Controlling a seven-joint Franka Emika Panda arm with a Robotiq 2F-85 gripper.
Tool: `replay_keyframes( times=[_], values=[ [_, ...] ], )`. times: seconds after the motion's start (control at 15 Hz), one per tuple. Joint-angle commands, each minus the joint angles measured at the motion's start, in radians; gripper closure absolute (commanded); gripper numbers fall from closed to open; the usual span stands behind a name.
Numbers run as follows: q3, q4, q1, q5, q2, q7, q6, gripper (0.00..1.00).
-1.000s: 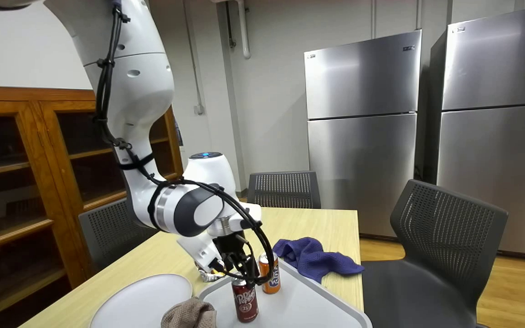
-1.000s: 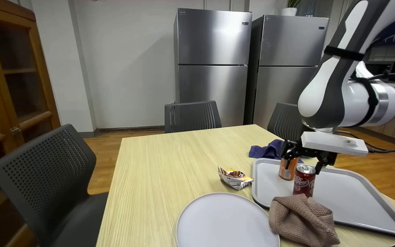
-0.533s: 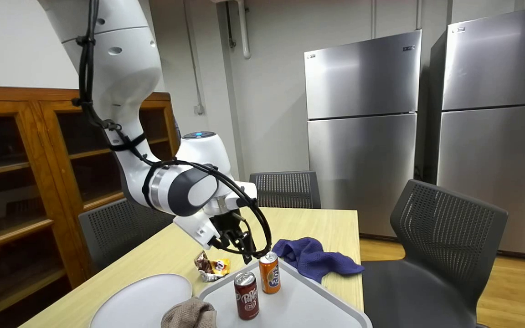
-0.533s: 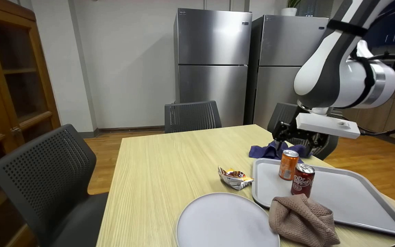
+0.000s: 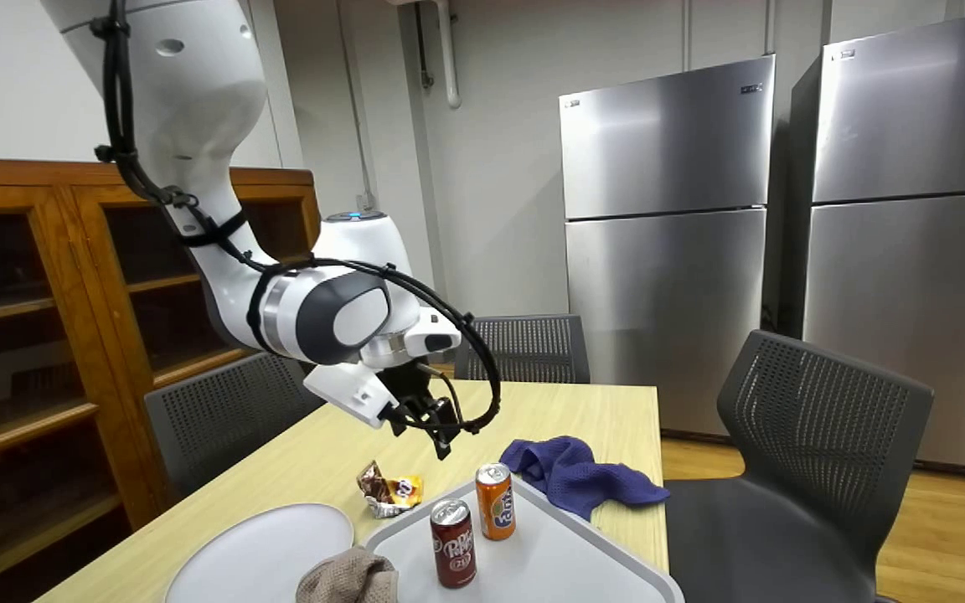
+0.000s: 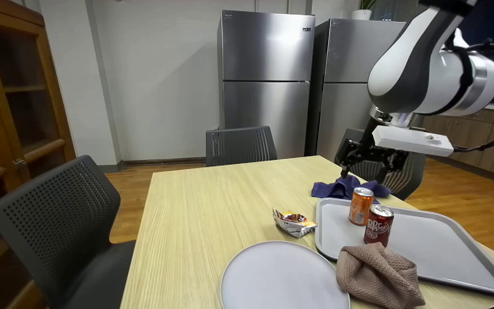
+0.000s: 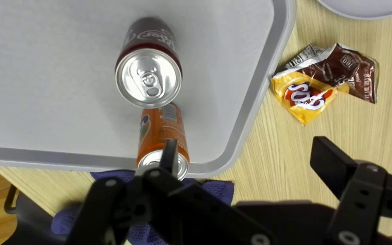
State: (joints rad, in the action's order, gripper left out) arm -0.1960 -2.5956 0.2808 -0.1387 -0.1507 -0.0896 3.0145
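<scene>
Standing upright on the gray tray (image 6: 435, 240) near the brown cloth (image 6: 378, 274), the dark red can (image 6: 378, 226) has a vertical long axis, its pull-tab top facing up. The orange can (image 6: 361, 207) stands the same way, a little farther back, near it. Above and beyond both, the end effector (image 6: 362, 175) hangs with jaws wide apart, holding nothing; a second ago it was lower, down by the dark red can's top.

dr pepper can (image 5: 453, 546), fanta can (image 5: 496, 504)
</scene>
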Motion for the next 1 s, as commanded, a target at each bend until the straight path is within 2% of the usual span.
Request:
replay_keyframes(
  times=[0.0,0.33,0.93],
  values=[
    [0.059,-0.046,-0.064,-0.013,0.104,0.088,-0.105,0.0],
    [0.154,-0.086,-0.155,0.091,0.19,0.087,-0.199,0.0],
    [0.177,-0.13,-0.232,0.152,0.284,0.095,-0.306,0.0]
  ],
)
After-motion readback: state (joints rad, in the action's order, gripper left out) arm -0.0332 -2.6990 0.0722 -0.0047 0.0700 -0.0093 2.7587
